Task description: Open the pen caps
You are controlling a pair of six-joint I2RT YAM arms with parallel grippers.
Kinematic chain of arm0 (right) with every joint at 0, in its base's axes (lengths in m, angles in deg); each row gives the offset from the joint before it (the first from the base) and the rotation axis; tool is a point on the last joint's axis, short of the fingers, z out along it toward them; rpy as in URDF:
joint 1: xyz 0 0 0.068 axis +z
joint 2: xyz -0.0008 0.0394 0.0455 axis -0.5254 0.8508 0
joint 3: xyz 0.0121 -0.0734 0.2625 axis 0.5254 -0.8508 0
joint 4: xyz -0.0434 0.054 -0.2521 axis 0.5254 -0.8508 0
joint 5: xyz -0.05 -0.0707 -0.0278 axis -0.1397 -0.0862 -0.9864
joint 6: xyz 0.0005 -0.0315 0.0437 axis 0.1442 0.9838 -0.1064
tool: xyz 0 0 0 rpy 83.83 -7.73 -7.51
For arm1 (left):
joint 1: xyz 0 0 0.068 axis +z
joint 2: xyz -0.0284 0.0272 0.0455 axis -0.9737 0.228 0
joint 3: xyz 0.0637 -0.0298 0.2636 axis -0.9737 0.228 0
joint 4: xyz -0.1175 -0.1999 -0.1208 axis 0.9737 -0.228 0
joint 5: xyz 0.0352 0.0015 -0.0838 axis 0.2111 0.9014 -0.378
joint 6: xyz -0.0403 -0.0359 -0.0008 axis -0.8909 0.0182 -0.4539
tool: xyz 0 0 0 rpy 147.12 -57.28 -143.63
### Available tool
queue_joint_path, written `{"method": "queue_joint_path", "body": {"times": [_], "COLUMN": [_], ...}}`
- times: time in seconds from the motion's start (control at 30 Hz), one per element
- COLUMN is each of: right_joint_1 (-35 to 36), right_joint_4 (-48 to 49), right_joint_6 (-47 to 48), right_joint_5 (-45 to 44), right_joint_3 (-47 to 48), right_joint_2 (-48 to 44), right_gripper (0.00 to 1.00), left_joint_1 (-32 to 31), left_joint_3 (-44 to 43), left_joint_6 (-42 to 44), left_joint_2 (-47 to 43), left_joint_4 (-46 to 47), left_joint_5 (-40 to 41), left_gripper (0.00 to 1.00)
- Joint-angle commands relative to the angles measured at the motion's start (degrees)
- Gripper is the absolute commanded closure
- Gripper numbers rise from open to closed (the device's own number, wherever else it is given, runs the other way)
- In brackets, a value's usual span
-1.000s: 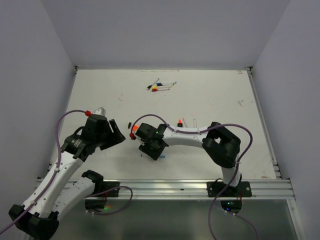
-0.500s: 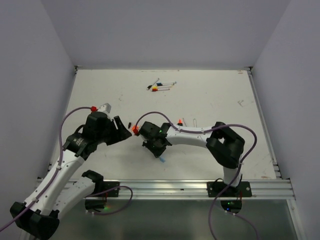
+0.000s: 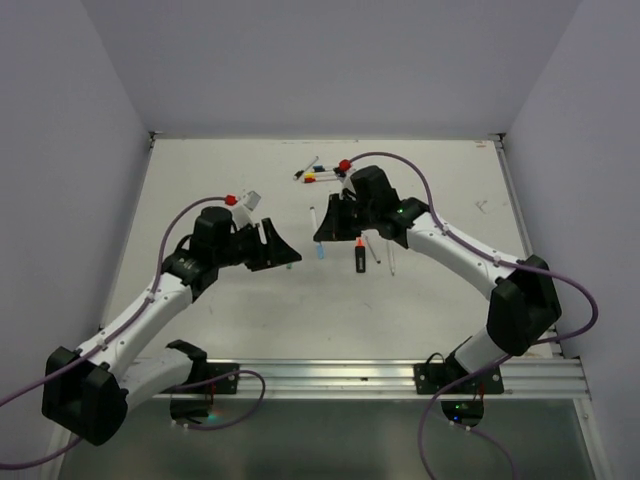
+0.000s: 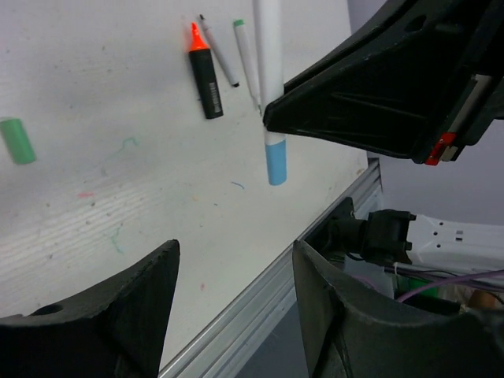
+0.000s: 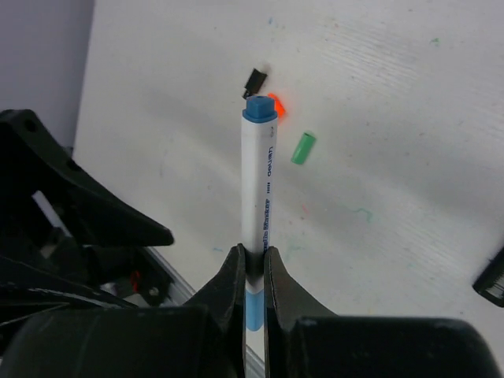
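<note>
1. The right gripper is clamped tight on a white pen. The fingers pinch the barrel right next to its light-blue cap, and that cap is on the pen.
2. The pen is held up off the table, roughly mid-table. Its other end has a small darker blue plug and sticks out well past the fingers.
3. The left gripper has its jaws apart with nothing in them. It faces the right gripper from close by, and the light-blue cap sits just ahead of its open jaws, not between them.
4. Below the held pen, three caps lie loose on the table. There's a green cap, an orange cap partly hidden behind the pen, and a black cap just beyond the orange one.
5. On the right arm's side lies the black highlighter, orange tip bare. Beside it are a thin dark-tipped pen and a green-tipped pen.
6. Further out, toward the back of the table, a little bunch of pens lies together. I can spot yellow, red, blue and black ends, but it's too small to tell much more.
</note>
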Motion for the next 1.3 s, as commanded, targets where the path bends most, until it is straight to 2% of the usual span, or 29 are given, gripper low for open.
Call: {"method": "queue_joint_path", "body": {"times": [0.0, 0.1, 0.37, 0.57, 0.77, 0.8, 0.87, 0.97, 1.0, 1.03, 1.13, 1.27], "right_joint_1": [0.06, 0.06, 0.06, 0.06, 0.06, 0.06, 0.06, -0.12, -0.12, -0.29, -0.73, -2.13], "right_joint_4": [7.14, 11.0, 13.73, 15.58, 16.98, 17.16, 17.43, 17.95, 18.22, 20.31, 25.22, 31.83], "right_joint_6": [-8.04, -12.52, -14.64, -16.4, -17.63, -18.15, -18.42, -18.24, -17.98, -18.07, -18.5, -21.05], "right_joint_5": [6.98, 9.44, 11.02, 12.96, 13.75, 13.84, 13.93, 13.84, 14.27, 14.8, 17.52, 20.86], "right_joint_3": [1.11, 0.41, -0.47, -0.47, -1.43, -1.52, -1.61, -1.61, -1.87, -2.66, -5.11, -8.72], "right_joint_2": [-0.18, 0.53, 1.23, 2.37, 2.64, 2.64, 2.64, 2.37, 2.29, 2.2, 1.5, -0.17], "right_gripper": [1.0, 1.0, 1.0, 1.0, 1.0, 1.0, 1.0, 1.0, 1.0, 1.0, 1.0, 1.0], "left_joint_1": [-0.55, -1.26, -1.78, -1.78, -1.78, -1.7, -1.78, -1.78, -1.78, -1.78, -1.78, -1.78], "left_joint_3": [1.02, 1.2, -0.29, -1.17, -2.22, -2.22, -2.05, -0.22, 0.75, 1.89, 5.5, 6.3], "left_joint_6": [-2.16, -4.1, -3.23, -3.76, -4.02, -4.11, -4.2, -6.21, -7.35, -8.84, -14.21, -17.02], "left_joint_2": [2.61, 4.99, 9.22, 10.71, 11.06, 11.15, 11.15, 10.71, 10.36, 10.1, 9.31, 8.6], "left_joint_4": [11.8, 19.44, 19.55, 20.6, 20.34, 20.25, 20.87, 24.72, 27.35, 33.9, 44.56, 49.86], "left_joint_5": [-7.97, -9.3, -9.13, -9.39, -9.39, -9.57, -10.09, -12.98, -16.21, -18.07, -22.92, -26.0], "left_gripper": [0.38, 0.38, 0.4, 0.46, 0.67, 0.8, 0.99, 1.0, 1.0, 1.0, 1.0, 1.0]}}
